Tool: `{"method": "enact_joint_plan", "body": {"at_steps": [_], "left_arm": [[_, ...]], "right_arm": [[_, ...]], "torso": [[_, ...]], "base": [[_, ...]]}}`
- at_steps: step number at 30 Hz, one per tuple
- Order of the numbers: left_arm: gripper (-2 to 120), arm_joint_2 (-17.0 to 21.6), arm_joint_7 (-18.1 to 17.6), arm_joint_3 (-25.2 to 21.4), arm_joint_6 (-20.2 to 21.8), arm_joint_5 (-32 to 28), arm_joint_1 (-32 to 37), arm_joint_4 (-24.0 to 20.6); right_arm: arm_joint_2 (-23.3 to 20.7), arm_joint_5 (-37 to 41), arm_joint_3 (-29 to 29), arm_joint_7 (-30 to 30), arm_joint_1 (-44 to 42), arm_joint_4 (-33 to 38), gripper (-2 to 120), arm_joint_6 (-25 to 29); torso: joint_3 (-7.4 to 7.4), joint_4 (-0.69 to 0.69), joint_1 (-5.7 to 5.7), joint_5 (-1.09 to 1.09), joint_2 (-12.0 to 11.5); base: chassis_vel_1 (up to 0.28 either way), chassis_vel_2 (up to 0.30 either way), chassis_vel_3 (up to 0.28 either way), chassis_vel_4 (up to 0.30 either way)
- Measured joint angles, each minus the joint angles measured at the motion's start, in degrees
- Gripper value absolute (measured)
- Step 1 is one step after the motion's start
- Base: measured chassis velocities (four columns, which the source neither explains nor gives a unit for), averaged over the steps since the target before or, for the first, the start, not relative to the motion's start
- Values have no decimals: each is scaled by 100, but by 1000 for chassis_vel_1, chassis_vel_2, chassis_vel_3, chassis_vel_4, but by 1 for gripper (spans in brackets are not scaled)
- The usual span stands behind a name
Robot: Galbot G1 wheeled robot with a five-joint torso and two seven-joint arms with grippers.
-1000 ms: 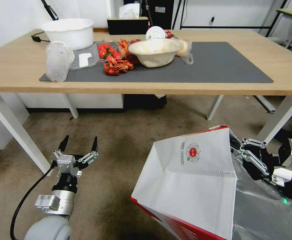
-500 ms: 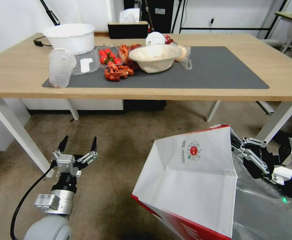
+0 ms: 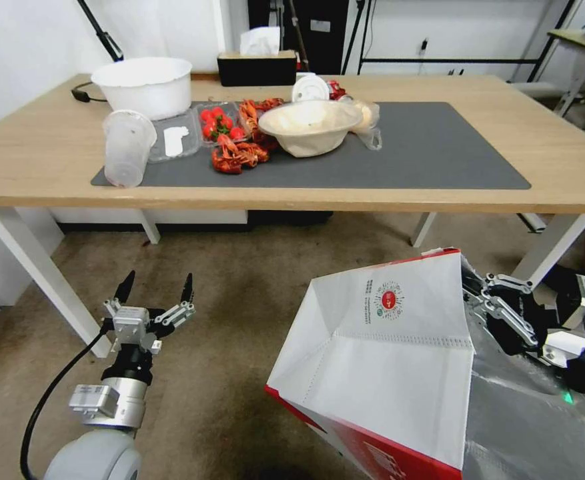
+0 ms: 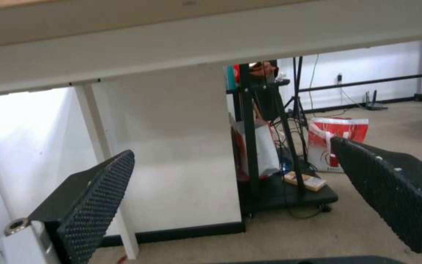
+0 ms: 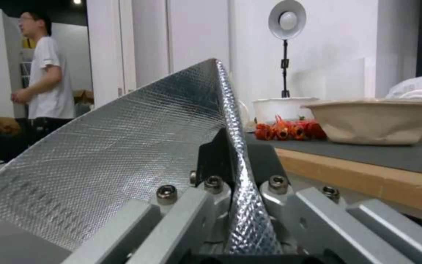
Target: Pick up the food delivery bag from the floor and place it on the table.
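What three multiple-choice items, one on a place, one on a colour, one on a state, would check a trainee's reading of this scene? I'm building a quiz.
1. Where is the food delivery bag?
A. On the grey mat
B. Held before the table's near edge, right of centre
C. Under the table

2. What colour is the bag's round logo?
A. Red
B. Blue
C. Green

3. How does the left gripper stand?
A. Jaws closed on the bag
B. Jaws closed on a cup
C. Jaws open, holding nothing

Answers:
1 B: the right gripper clamps the bag's foil-lined rim, short of the table.
2 A: the head view shows a red disc on the white panel.
3 C: its fingers spread apart over the floor.
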Motion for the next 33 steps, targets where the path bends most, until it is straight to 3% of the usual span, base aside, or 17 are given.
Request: {"method": "enact_joint_plan", "body": {"at_steps": [33], "left_arm": [[100,-30,25,2,-21,46,49,-55]], "right_arm": [[68,-21,-1,-109,-1,-11,0,38]], "torso": [[493,0,267,0,758]], "base": [[0,0,0,0]]}}
